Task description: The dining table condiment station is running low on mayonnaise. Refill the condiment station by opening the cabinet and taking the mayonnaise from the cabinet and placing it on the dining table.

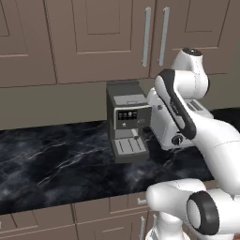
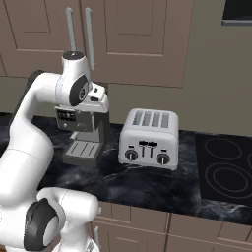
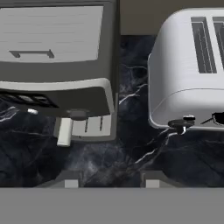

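Kitchen wall scene, ordered from the robot outward; nearest the base runs the front edge of the black, white-veined desk (image 1: 56, 159), with taupe drawer fronts (image 2: 147, 224) below it; the arm folds up over this edge so that its hand looks straight down between two appliances. Seen from the hand camera, the tool (image 3: 109, 180) shows as two small light-grey tips standing apart with nothing between them, so it carries nothing; how wide the gap truly is cannot be judged from so little of the tips. Beneath it lies bare marble, flanked by the espresso machine (image 1: 126, 121) on the robot's left and the silver toaster (image 2: 149, 139) on its right; both sit pushed back against the wall, which leaves the front strip of the desk free. Farther right, a black cooktop (image 2: 227, 172) is set flush into the desk. Farthest and highest hangs the cabinet (image 1: 98, 37), its two panelled doors meeting at a pair of long bar handles (image 1: 154, 36); both doors are closed. The mayonnaise is presumably behind them, hence unseen; by this reading the opening step is not yet done, and the hand would need to rise toward a handle.
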Available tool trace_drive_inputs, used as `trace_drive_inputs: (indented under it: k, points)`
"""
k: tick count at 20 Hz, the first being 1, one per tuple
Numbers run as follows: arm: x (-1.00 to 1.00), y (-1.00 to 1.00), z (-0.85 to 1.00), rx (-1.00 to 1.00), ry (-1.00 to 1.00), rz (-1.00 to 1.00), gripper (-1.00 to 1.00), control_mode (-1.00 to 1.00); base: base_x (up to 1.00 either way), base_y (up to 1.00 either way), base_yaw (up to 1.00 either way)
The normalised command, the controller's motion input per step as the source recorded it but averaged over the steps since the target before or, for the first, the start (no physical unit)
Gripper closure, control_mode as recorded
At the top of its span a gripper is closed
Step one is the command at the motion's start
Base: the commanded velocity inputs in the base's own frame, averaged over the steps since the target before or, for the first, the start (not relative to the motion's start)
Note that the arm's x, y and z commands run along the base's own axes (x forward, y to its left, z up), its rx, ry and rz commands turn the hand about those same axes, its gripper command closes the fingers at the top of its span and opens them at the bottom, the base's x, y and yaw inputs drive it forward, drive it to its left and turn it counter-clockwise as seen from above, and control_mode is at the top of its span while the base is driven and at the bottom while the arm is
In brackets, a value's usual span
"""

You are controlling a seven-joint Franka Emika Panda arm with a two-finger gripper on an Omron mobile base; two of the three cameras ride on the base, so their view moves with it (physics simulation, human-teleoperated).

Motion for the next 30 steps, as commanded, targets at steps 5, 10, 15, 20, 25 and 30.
trace_drive_inputs:
  k: [5, 10, 15, 20, 25, 30]
  points:
    - [-0.45, 0.23, 0.00, -0.08, -0.33, 0.04, -1.00, -1.00, 0.00, 0.00, 0.00]
    - [-0.91, 0.01, 0.23, 0.00, -0.73, 0.21, -1.00, -1.00, 0.00, 0.00, 0.00]
    - [-0.22, -0.11, 0.92, 0.09, -0.73, 0.12, -1.00, -1.00, 0.00, 0.00, 0.00]
    - [0.08, -0.24, 0.95, 0.19, -0.54, 0.01, -1.00, -1.00, 0.00, 0.00, 0.00]
    - [0.36, -0.05, 0.24, 0.06, -0.40, 0.00, -1.00, -1.00, 0.00, 0.00, 0.00]
    - [0.61, 0.00, 0.00, 0.04, -0.35, 0.00, -1.00, -1.00, 0.00, 0.00, 0.00]
